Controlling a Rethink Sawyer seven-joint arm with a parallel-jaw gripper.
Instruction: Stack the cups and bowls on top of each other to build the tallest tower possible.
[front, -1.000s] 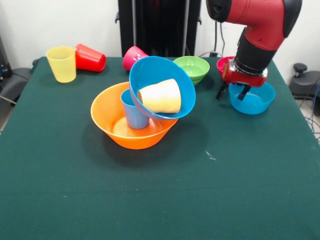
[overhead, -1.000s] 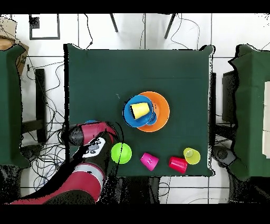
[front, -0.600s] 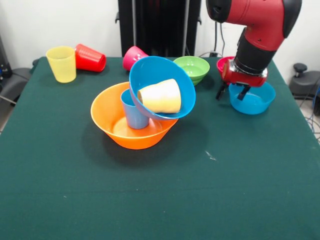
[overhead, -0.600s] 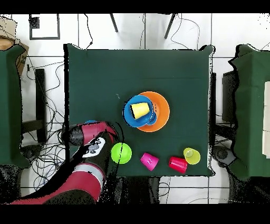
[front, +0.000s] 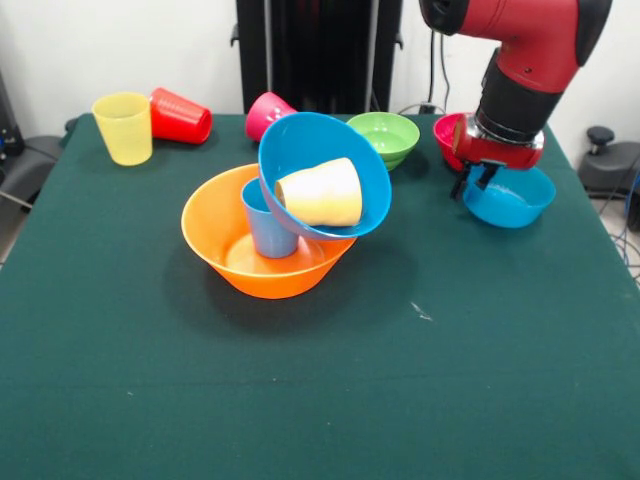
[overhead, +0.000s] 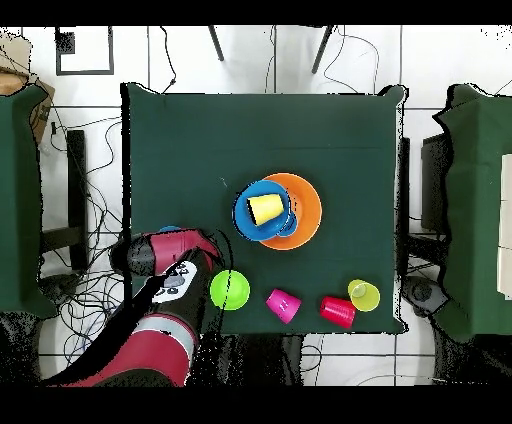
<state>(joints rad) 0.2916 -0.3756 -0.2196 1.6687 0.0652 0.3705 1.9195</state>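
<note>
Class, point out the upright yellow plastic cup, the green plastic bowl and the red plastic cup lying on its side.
Upright yellow plastic cup (front: 123, 130), front view, outer wall.
Green plastic bowl (front: 383, 133), front view, inner hollow.
Red plastic cup lying on its side (front: 181, 117), front view, side wall.

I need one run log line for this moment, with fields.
hand: at small blue bowl rim, grip unclear | tower: big blue bowl tilted on blue cup in orange bowl | stage: grasping

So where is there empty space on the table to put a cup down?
The wide green stretch of table in front of the large orange bowl is bare, and so is the strip to that bowl's left. The back edge is crowded: yellow cup, red cup, pink cup, green bowl, small blue bowl.
</note>
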